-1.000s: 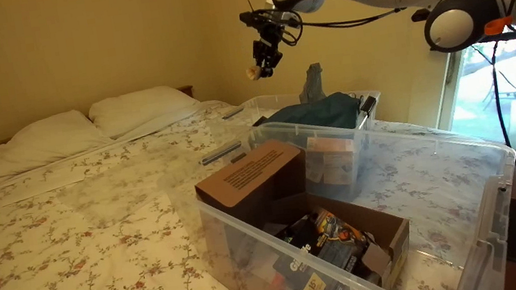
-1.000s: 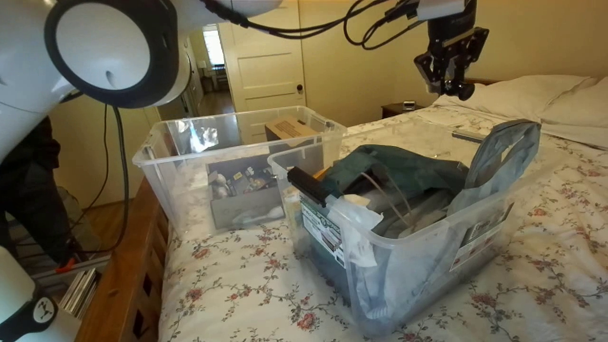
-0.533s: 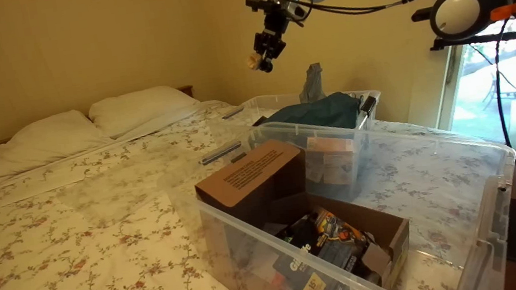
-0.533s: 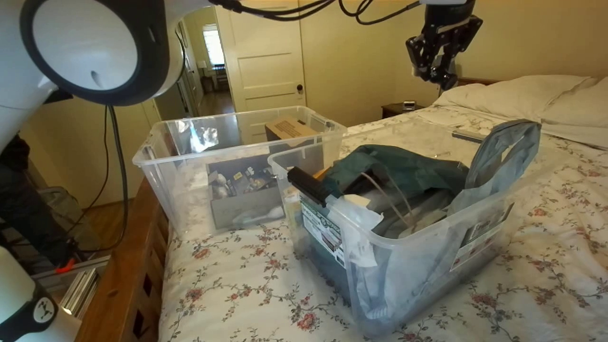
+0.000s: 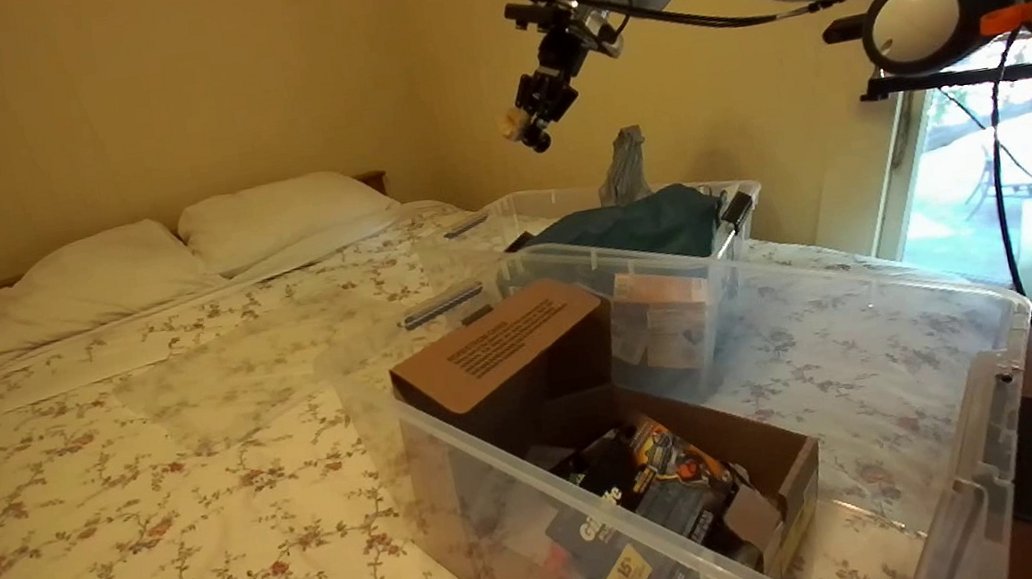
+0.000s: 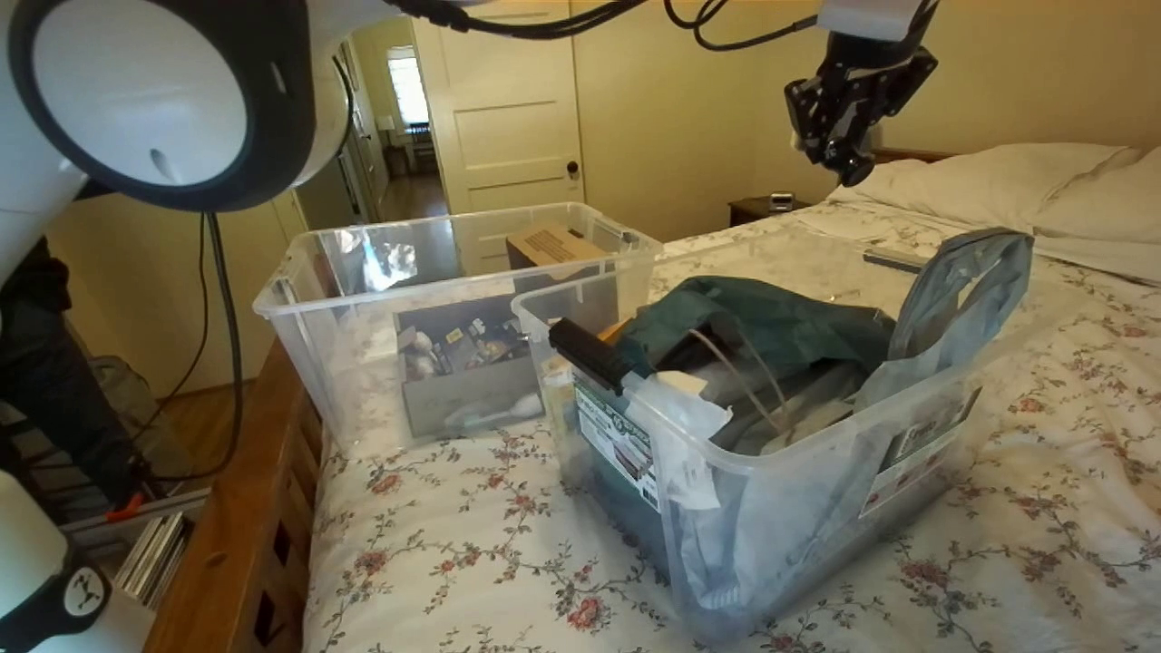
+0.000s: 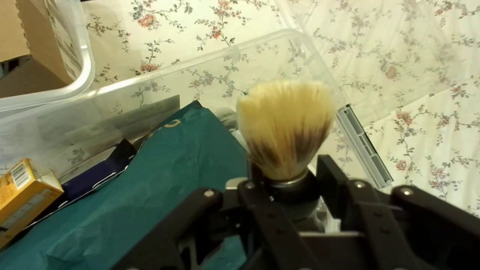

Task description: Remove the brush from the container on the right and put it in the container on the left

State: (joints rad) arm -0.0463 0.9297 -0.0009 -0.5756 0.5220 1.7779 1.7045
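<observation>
The shaving brush, with pale bristles and a dark handle, stands bristles-outward in my gripper. The fingers are closed around its handle. In an exterior view the brush sticks out from the gripper. In an exterior view the gripper mostly hides the brush. The gripper is high above the bed, over the far side of the clear container with the teal bag. The other clear container holds an open cardboard box; its rim shows in the wrist view.
The two containers stand close together on the floral bed. A grey bag handle rises above the rim. The cardboard flap also stands up. A yellow box lies beside the bag. Pillows lie at the bed's head.
My gripper has risen slightly, dipped a little again and tilted, with the brush still in it. The containers and their contents have not moved.
</observation>
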